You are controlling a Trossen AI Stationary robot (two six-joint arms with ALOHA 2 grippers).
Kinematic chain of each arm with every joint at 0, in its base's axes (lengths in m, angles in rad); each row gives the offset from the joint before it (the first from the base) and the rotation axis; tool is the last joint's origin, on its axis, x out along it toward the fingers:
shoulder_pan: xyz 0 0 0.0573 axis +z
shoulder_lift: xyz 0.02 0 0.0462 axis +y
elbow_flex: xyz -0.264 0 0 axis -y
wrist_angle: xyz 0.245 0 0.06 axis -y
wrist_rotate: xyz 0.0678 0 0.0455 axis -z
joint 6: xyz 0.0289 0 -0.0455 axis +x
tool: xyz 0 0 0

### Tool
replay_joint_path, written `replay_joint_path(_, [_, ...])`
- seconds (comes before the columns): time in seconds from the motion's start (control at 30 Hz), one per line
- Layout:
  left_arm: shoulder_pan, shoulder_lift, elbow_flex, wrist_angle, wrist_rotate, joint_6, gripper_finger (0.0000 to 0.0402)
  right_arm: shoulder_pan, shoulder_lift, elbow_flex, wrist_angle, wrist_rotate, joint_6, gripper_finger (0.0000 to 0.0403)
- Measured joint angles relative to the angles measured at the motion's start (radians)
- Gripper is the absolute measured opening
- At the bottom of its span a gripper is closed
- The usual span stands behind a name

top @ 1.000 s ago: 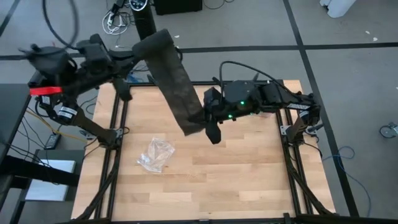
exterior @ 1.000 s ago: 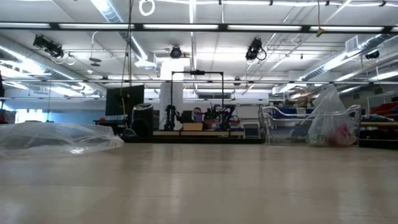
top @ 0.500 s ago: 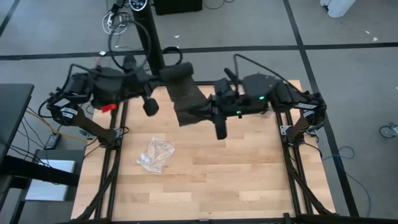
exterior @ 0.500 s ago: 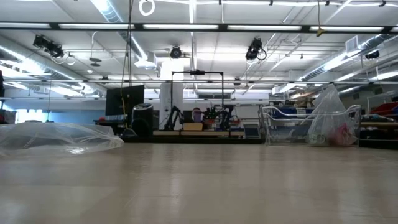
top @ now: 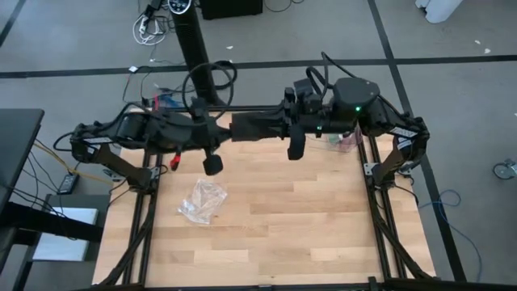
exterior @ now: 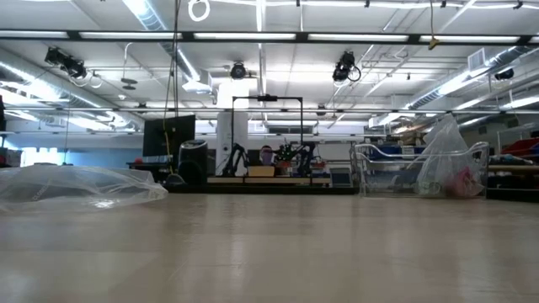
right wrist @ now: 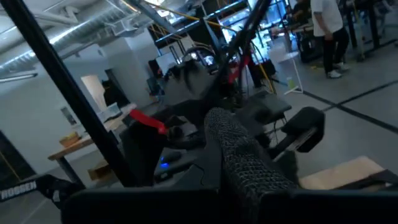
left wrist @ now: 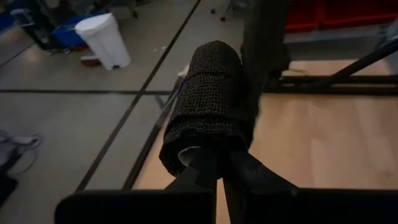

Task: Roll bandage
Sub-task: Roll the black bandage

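Fingers (left wrist: 205, 171) of both grippers pinched shut — gripping bandage (left wrist: 208, 106).

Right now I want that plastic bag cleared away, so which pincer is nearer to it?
Left. The left pincer holds the bandage up beyond the plastic bag; the right pincer is farther right.

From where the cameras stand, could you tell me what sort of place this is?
Most likely a robotics lab or workshop in a large industrial hall: exposed ceiling ducts and strip lights, other robot rigs on benches farther back, and a wooden test table framed in black metal.
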Motion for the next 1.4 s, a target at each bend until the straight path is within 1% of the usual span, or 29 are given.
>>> replay_joint_path(0.17, [-0.028,0.001,-0.037,0.074,0.028,0.005,0.0012,-0.036,0.000,0.000,-0.009,-0.001,0.026,0.0000])
replay_joint_path(0.47, [-0.063,0.013,-0.036,0.155,0.059,0.029,0.0012,-0.115,0.000,0.000,-0.035,-0.008,0.054,0.0000])
replay_joint_path(0.6, [-0.062,0.020,-0.036,0.177,0.085,0.049,0.0012,-0.152,0.000,0.000,-0.091,-0.009,0.090,0.0013])
replay_joint_path(0.7, [-0.062,0.027,-0.036,0.195,0.101,0.055,0.0012,-0.176,0.000,0.000,-0.140,0.002,0.102,0.0035])
replay_joint_path(0.77, [-0.063,0.030,-0.036,0.196,0.105,0.055,0.0012,-0.186,0.000,0.000,-0.169,0.021,0.100,0.0058])
replay_joint_path(0.87, [-0.062,0.032,-0.036,0.196,0.107,0.056,0.0012,-0.197,0.000,0.000,-0.198,0.027,0.108,0.0100])
replay_joint_path(1.03, [-0.063,0.033,-0.036,0.196,0.118,0.056,0.0012,-0.217,0.001,-0.001,-0.261,0.023,0.184,0.0174])
replay_joint_path(1.13, [-0.063,0.033,-0.036,0.197,0.119,0.056,0.0012,-0.220,0.001,-0.001,-0.282,0.019,0.212,0.0211])
replay_joint_path(1.27, [-0.062,0.033,-0.036,0.197,0.127,0.056,0.0012,-0.221,0.001,-0.001,-0.289,-0.007,0.249,0.0244])
replay_joint_path(1.4, [-0.062,0.033,-0.036,0.204,0.128,0.057,0.0012,-0.224,0.001,-0.001,-0.295,-0.040,0.278,0.0259])
